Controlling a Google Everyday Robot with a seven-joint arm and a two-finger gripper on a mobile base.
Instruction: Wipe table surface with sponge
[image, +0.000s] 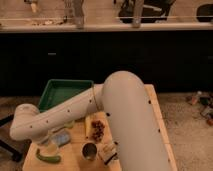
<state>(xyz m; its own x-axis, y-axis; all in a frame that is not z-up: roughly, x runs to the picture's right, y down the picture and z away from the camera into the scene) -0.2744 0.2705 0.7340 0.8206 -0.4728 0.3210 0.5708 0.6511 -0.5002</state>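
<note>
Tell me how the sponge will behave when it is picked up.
The sponge looks like a thick, soft block, so it will probably squash when gripped. It is small, so it is likely light. It lies flat, so it should not roll. The gripper hangs close beside it.

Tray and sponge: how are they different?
The tray is green, the sponge blue-grey. The tray is much bigger than the sponge. The tray lies at the back, the sponge nearer the front, beside the gripper. Both sit on the table.
</note>
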